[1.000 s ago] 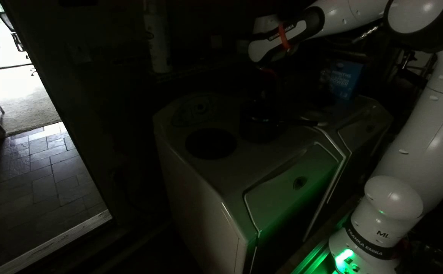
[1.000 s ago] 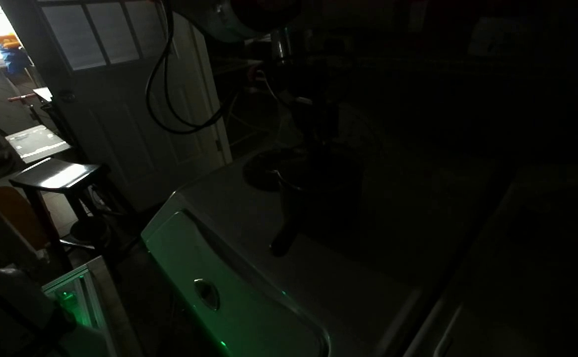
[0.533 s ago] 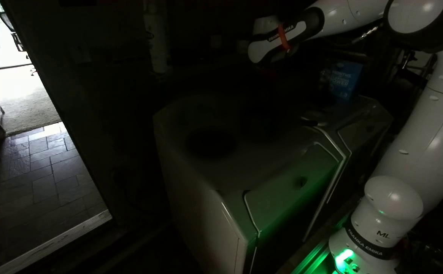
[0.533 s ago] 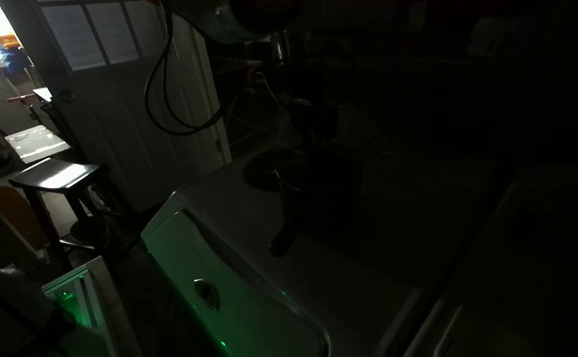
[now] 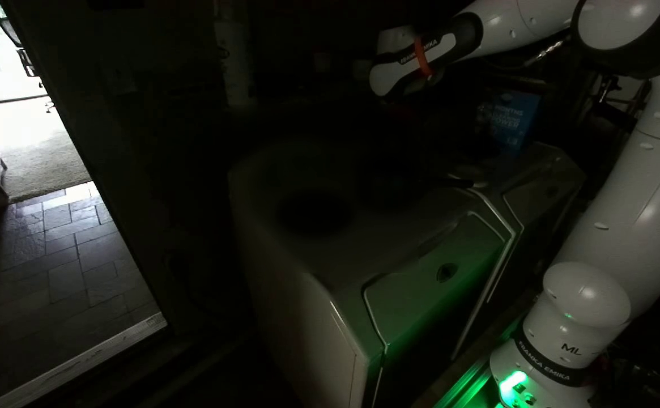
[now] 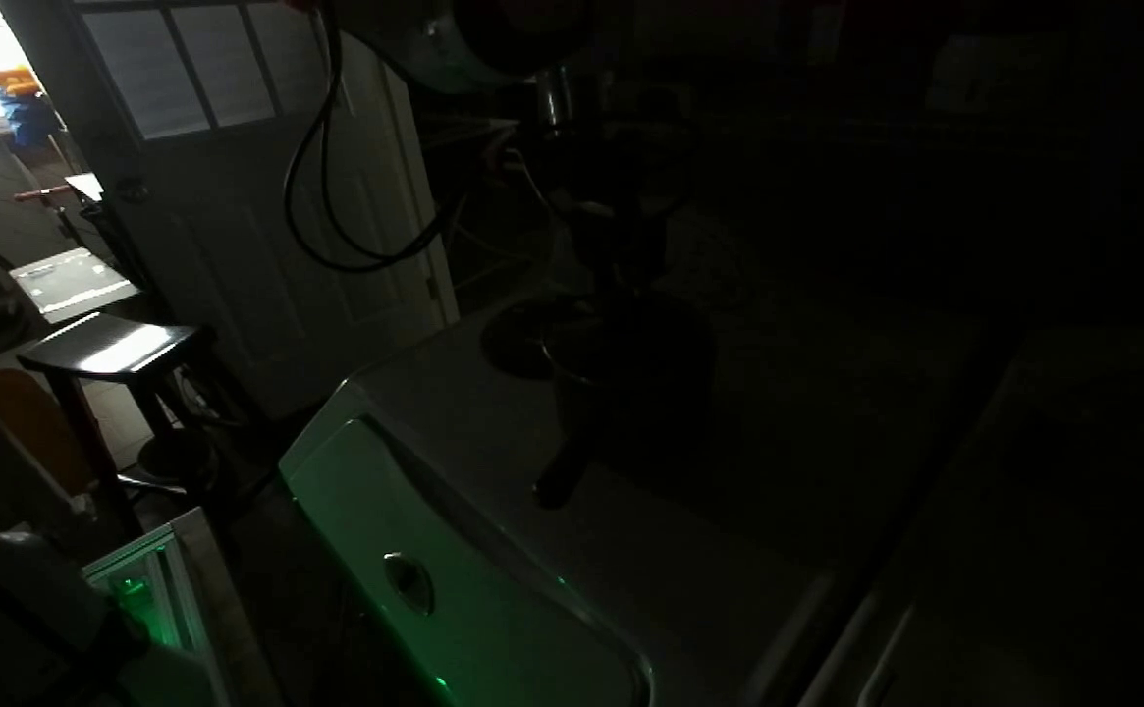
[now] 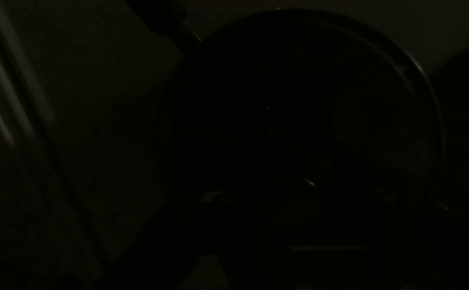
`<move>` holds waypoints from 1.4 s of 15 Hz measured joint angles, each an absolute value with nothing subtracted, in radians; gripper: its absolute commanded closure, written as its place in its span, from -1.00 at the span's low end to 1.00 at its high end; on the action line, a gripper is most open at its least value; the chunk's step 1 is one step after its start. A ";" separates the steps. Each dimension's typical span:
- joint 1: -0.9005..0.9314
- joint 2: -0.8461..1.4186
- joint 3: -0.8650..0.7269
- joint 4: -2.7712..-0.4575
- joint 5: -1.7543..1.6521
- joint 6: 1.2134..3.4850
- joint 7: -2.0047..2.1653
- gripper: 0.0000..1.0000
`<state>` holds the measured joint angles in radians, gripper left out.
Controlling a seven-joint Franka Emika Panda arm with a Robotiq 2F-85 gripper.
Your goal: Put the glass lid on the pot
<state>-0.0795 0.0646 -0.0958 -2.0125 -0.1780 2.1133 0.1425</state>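
Pot (image 6: 630, 407) stands upright just below the end effector (image 6: 625, 283).

there's one pot (image 6: 630, 398) and one blue box (image 5: 515, 120).

The end effector (image 6: 623, 283) is mostly hidden by darkness in both exterior views; how its jaws stand cannot be told. The pot (image 6: 632, 393) is left barely outlined, and its handle (image 7: 161, 15) is cut off by the wrist view's top edge. In an exterior view the dark disc (image 5: 314, 212) is blurred.
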 measured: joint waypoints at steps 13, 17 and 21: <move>-0.078 0.065 -0.096 -2.013 -0.178 2.126 0.142 0.32; -0.077 0.067 -0.096 -2.013 -0.180 2.126 0.142 0.32; -0.077 0.069 -0.096 -2.013 -0.207 2.126 0.143 0.32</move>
<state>-0.0774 0.0691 -0.0957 -2.0133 -0.2070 2.1264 0.1428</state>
